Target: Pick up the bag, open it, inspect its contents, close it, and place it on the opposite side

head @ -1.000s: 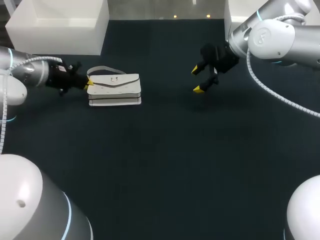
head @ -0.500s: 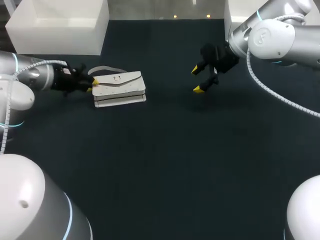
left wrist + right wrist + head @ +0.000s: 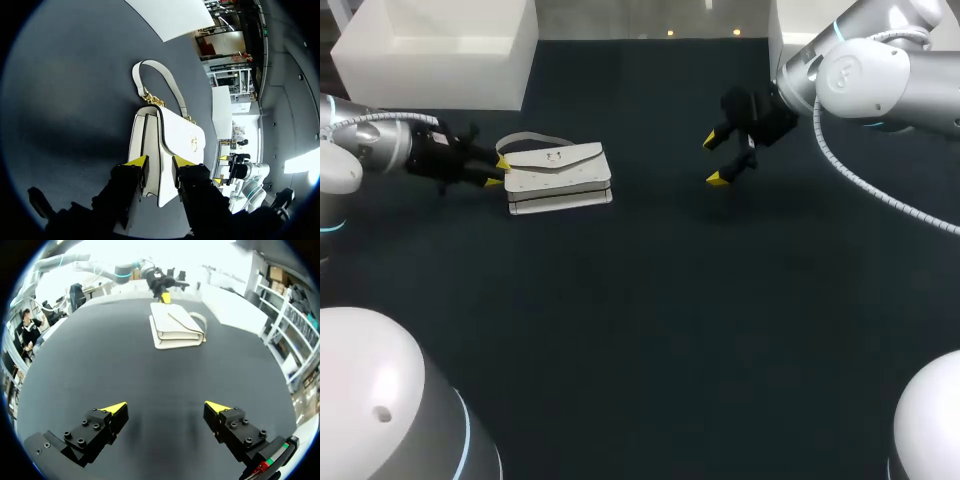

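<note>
Pickup stage, as far as I can judge. The bag (image 3: 558,178) lies flat on the table (image 3: 650,340), not lifted and flap shut. The left gripper (image 3: 160,162) is right at the bag's near end with its fingers parted. That end of the bag sits between them, but I don't see a real pinch from both sides. The strap (image 3: 160,82) lies loose along the bag's back edge, its left bend right beside the left fingertips. The right gripper (image 3: 165,407) hangs wide open, holding nothing, with the bag well ahead of its fingers. Next move is probably to close the left fingers on that end and lift.
</note>
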Controlling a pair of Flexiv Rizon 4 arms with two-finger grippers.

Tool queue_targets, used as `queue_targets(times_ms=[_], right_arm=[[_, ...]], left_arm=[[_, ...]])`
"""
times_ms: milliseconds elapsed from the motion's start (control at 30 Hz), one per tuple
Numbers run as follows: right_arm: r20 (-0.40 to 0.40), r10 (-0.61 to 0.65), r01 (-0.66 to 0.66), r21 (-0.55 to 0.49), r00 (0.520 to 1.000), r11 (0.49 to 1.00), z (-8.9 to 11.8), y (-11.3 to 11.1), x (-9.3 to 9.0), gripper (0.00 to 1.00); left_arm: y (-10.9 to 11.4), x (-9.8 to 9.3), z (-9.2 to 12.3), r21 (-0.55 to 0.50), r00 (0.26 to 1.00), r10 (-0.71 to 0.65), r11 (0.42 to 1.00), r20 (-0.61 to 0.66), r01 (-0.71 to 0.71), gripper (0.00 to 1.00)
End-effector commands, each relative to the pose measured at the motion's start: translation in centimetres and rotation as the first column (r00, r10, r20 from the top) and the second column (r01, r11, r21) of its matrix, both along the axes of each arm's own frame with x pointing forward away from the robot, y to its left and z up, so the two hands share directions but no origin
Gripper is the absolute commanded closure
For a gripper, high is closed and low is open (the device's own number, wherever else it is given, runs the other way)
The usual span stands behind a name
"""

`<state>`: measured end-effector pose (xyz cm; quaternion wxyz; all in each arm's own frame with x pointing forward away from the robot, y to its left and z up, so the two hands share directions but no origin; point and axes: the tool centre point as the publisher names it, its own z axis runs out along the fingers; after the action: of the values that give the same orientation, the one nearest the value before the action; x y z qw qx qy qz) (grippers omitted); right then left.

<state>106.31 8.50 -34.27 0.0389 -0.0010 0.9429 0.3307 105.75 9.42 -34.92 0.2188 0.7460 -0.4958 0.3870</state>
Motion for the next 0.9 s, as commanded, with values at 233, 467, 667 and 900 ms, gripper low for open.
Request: queue_targets(times_ms=[233,467,667,900], right_arm=[[-0.002,0.002,-0.002,0.000,1.000,1.000,0.0,0.0,0.1,0.00],[-0.002,0.002,-0.002,0.000,1.000,1.000,0.0,0.0,0.1,0.00],[-0.002,0.002,-0.002,0.000,1.000,1.000,0.0,0.0,0.1,0.00],[-0.002,0.002,-0.002,0.000,1.000,1.000,0.0,0.0,0.1,0.00]], left_arm=[[-0.2,0.2,-0.2,-0.044,0.996,-0.076,0.996,-0.043,0.074,0.69],[-1.2,0.0,-0.5,-0.038,0.993,-0.102,0.994,-0.051,0.100,0.79],[-1.5,0.4,-0.8,-0.034,0.994,-0.099,0.995,-0.048,0.097,1.00],[-2.6,0.6,-0.7,-0.032,0.985,-0.166,0.986,-0.041,0.165,1.00]])
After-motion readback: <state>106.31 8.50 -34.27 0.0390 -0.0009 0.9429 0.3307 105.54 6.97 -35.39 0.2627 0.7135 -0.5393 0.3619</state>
